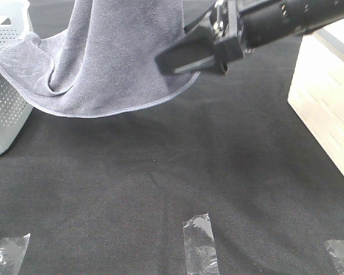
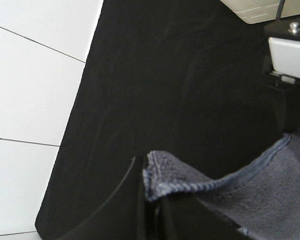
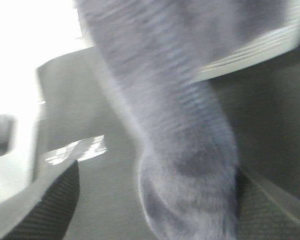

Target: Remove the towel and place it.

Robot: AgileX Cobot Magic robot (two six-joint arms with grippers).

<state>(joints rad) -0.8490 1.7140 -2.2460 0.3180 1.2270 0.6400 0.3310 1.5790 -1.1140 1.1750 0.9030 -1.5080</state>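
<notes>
The towel (image 1: 114,63) hangs down from above the table (image 1: 178,183), one fold draped over the rim of a white perforated basket (image 1: 6,97) on the left, its curved hem clear of the black cloth. The left pincer (image 2: 151,200) is clamped on a hemmed edge of it. The right pincer (image 3: 155,200) stands wide, with the blurred towel hanging between its fingers (image 3: 55,205) — whether it touches them I cannot tell
</notes>
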